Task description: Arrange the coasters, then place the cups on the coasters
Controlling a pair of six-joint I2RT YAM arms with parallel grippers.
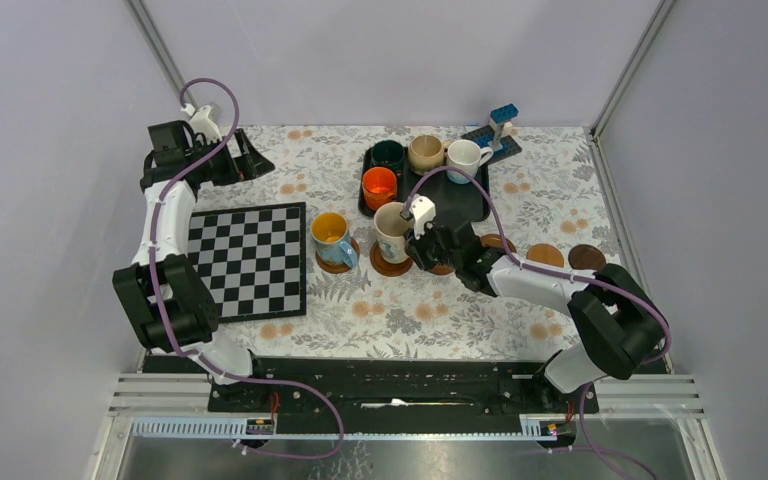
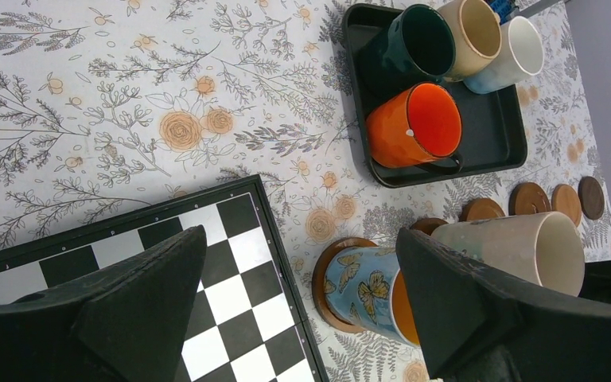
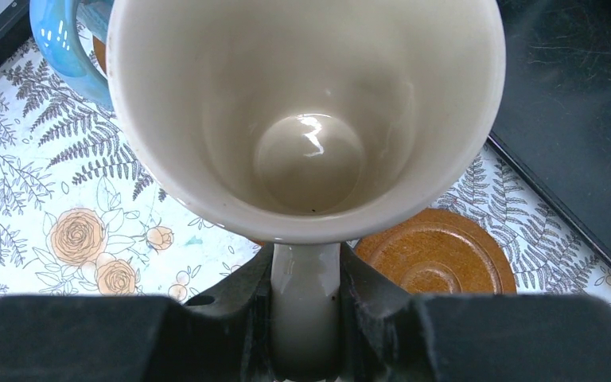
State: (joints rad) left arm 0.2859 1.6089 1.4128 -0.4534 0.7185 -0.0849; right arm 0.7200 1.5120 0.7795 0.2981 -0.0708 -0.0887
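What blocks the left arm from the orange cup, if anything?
Probably yes: left gripper open, only bare cloth between it and the orange cup at the tray's edge. Green cup crowds its far side.

Counter [image 1: 410, 310] white with grey ferns and peach roses, chessboard [image 1: 250, 258] black-and-white at left, black tray [image 1: 465, 200] upper centre, orange cup [image 1: 379, 186], dark green cup [image 1: 388, 155], beige cup [image 1: 425, 152], white cup [image 1: 465, 158], blue cup [image 1: 331, 238] with butterflies and yellow inside, cream cup [image 1: 392, 230], brown coasters [image 1: 545, 255] at right, blue blocks [image 1: 502, 118]

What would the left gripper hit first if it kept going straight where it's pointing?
Probably the floral tablecloth, right beside the chessboard's corner; the blue butterfly cup stands near that spot, though depth is unclear.
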